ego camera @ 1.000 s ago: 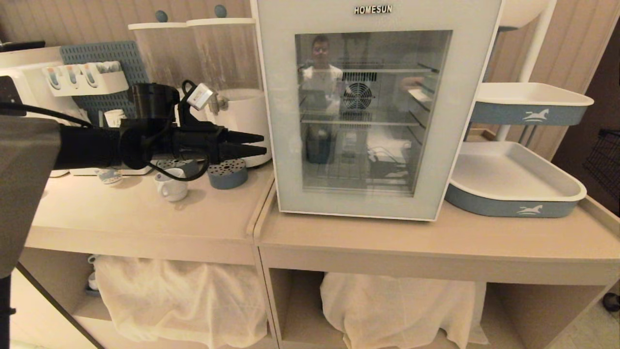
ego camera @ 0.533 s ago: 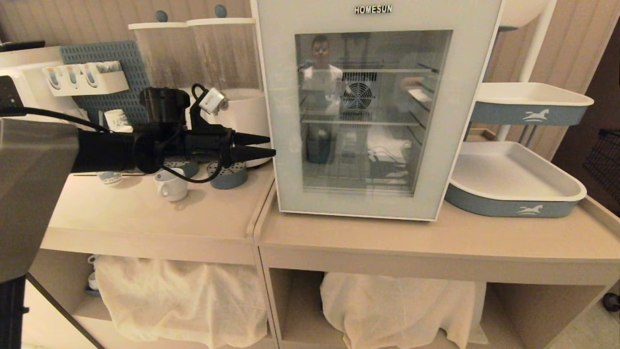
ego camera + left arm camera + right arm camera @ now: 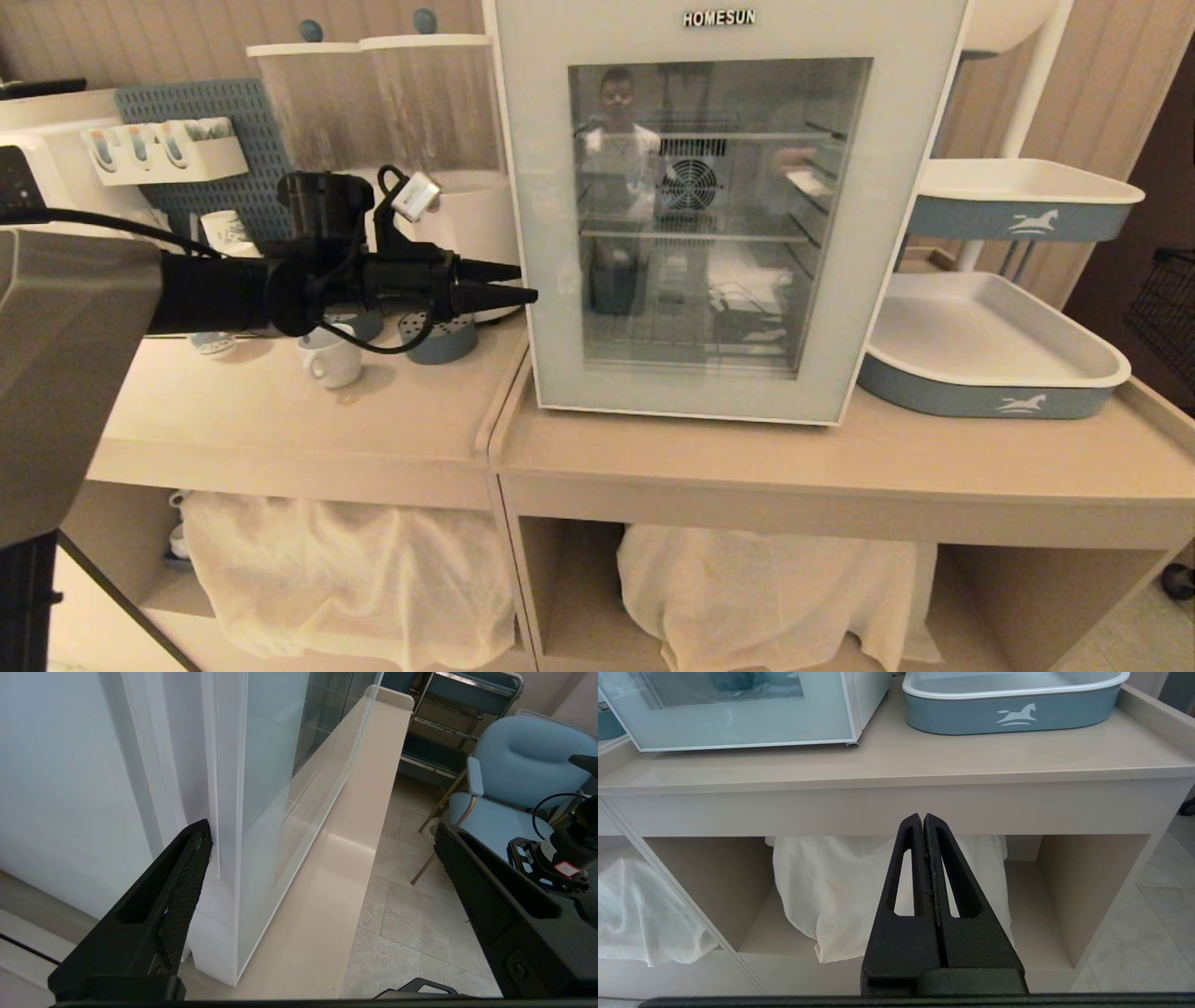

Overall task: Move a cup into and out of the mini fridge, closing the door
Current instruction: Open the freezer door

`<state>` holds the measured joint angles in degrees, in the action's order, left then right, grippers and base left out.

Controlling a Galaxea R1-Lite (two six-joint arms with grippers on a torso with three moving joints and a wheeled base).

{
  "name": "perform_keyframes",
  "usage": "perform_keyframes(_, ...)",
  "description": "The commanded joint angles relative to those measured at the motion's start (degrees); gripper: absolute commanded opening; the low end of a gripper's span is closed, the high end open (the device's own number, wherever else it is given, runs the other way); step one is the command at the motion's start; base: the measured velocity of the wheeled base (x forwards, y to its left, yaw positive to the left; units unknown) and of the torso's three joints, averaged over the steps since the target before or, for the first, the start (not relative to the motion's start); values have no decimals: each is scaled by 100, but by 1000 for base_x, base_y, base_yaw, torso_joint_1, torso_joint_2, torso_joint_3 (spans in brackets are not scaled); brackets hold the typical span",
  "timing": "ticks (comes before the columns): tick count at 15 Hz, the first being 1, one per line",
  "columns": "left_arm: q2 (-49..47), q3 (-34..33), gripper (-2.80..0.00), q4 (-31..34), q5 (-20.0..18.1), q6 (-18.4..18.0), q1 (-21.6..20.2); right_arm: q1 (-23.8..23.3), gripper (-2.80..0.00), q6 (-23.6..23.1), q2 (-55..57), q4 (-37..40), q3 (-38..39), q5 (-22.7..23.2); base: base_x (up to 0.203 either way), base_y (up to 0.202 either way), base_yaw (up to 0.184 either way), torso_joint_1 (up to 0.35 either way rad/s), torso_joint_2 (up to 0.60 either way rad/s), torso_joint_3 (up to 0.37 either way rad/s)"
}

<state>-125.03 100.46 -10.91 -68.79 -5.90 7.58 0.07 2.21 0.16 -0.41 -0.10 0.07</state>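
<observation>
The table [image 3: 794, 467] fills the lower half of the head view and carries everything; its right section holds the mini fridge [image 3: 724, 210], which stands in the upper centre of the frame with its front facing the robot, a sensible placing for reaching in from the front. The door [image 3: 551, 233] is closed flat against the cabinet, so the wire shelves show only through the glass, and nothing can go in until it is swung open.

At centre left of the head view the left gripper [image 3: 515, 285] reaches in level from the left edge of the frame, its tips at the door's left border. In the left wrist view the jaws are spread wide and grasp nothing: one finger [image 3: 187, 877] lies close against the seam between door and cabinet at lower left, the other stands well out at lower right, so the door's edge sits between them. That straddle reads as preparation to hook or pinch the edge and pull it open.

The right gripper [image 3: 923, 819] hangs low in front of the table's lower shelf, at the centre of the right wrist view, jaws clenched together on nothing; it appears parked.

The cup [image 3: 329, 359] stands upright on the left section of the table, left of centre in the head view, below the left arm and apart from the fridge.
</observation>
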Motion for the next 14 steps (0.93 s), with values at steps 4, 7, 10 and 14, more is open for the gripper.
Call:
perform_keyframes(4, -75, 1, 0, -115, -37, -8, 96, 1, -280, -1, 2, -2, 1, 1, 0, 0, 0, 0, 0, 0)
perform_keyframes(7, -197, 8, 0, -176, 21, -4, 168, 1, -280, -1, 2, -2, 1, 1, 0, 0, 0, 0, 0, 0)
perform_keyframes(10, -227, -50, 0, -227, -72, 229, 181, 1, -280, -1, 2, 2, 1, 1, 0, 0, 0, 0, 0, 0)
perform_keyframes(14, -99, -133, 0, -232, -716, 635, 175, 1, -280, -1, 2, 6, 1, 1, 0, 0, 0, 0, 0, 0)
